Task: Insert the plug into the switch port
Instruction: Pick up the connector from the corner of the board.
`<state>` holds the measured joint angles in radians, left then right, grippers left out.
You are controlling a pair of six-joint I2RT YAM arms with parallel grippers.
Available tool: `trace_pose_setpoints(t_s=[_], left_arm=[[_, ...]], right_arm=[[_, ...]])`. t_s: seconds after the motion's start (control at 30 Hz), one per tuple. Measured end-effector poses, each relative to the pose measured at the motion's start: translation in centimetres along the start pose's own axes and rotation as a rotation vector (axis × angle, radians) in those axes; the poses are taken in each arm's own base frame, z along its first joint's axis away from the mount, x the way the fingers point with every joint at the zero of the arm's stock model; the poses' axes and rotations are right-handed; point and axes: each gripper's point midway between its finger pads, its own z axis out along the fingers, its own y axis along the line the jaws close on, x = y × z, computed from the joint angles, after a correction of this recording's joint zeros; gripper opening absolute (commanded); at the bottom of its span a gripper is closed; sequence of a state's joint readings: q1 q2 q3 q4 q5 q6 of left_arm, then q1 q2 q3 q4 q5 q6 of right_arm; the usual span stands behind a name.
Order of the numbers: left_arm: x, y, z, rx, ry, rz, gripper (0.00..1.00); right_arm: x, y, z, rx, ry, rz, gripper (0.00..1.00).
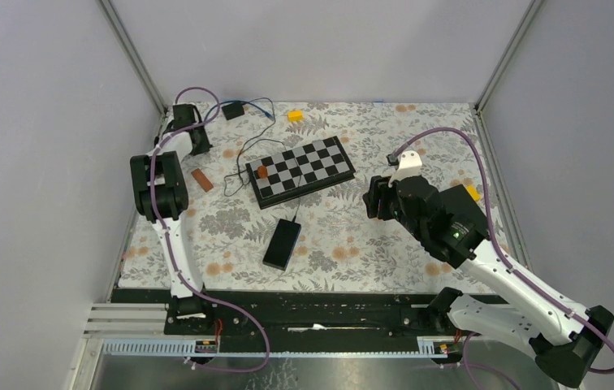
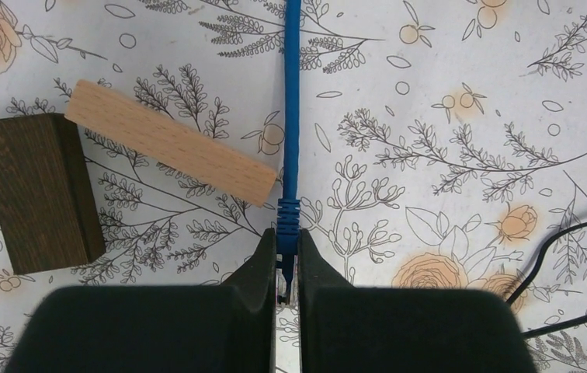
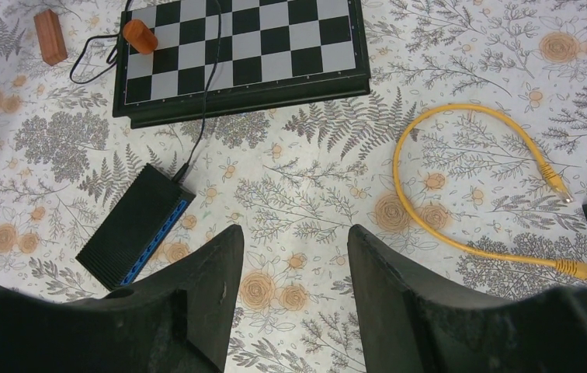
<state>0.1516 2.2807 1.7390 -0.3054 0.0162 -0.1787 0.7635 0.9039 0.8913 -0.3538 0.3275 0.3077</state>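
Left gripper (image 2: 286, 239): I read its two black fingers (image 2: 255, 268) as pressed together on the blue cable plug (image 2: 285, 263). The plug's ribbed boot sits just clear of the fingertips. From there the blue round-jacket patch cable (image 2: 291, 101) runs straight away over the floral-print table cover (image 2: 446, 93). A pale rectangular wooden block (image 2: 170, 142) lies tilted, with one end right at the cable; I cannot tell whether they touch. A dark-stained wooden block (image 2: 34, 190) lies just left of the pale one.

Right gripper (image 3: 294, 233): I read its fingers as about half open with nothing between them, hanging above the table cover.
- Below and to its left lies the black rectangular network switch (image 3: 131, 225), its blue port face along the long edge nearer the gripper. The single ports are too small to make out.
- A thin black lead (image 3: 201, 101) enters the switch's far end.
- Beyond the switch is the black-and-white chessboard (image 3: 240, 47), with an orange cylinder (image 3: 140, 35) on it.
- A yellow looped patch cable (image 3: 430, 202) lies to the right.

In the top view the switch (image 1: 283, 244) sits near the middle front of the table. It is well apart from the far left corner, where the left arm (image 1: 157, 183) holds the plug.
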Motion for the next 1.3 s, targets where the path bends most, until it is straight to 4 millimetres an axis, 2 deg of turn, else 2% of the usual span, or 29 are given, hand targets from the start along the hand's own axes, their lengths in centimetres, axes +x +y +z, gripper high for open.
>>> trace_pose_setpoints(t_s=[0.2, 0.37, 0.57, 0.67, 0.8, 0.97, 1.13, 1.3], left_arm=[[1.3, -0.6, -1.4, -0.011, -0.015, -0.046, 0.0], [2.1, -3.8, -5.3, 0.009, -0.077, -0.085, 0.0], [0.5, -8.1, -11.3, 0.046, -0.229, -0.104, 0.0], [-0.7, -10.2, -13.6, 0.039, -0.304, -0.076, 0.0], [-1.4, -12.7, -16.4, 0.018, -0.376, -0.007, 0.0], [-2.9, -16.3, -20.3, 0.059, -0.448, 0.058, 0.0], [-4.1, -17.5, -23.8, 0.087, -0.495, 0.082, 0.0], [-3.4, -18.8, -27.1, 0.09, -0.521, 0.139, 0.0]], right_arm=[[0.2, 0.0, 0.0, 0.001, 0.005, 0.002, 0.59], [0.3, 0.0, 0.0, -0.005, 0.008, 0.002, 0.59], [0.3, 0.1, 0.0, -0.007, 0.008, 0.002, 0.59], [0.4, 0.2, 0.0, -0.014, 0.011, 0.002, 0.59], [0.5, 0.4, 0.0, -0.025, 0.017, 0.002, 0.59], [0.6, 0.5, 0.2, -0.027, 0.025, 0.002, 0.59], [0.7, 0.5, 0.2, -0.028, 0.025, 0.005, 0.59], [0.8, 0.5, 0.3, -0.028, 0.025, 0.006, 0.59]])
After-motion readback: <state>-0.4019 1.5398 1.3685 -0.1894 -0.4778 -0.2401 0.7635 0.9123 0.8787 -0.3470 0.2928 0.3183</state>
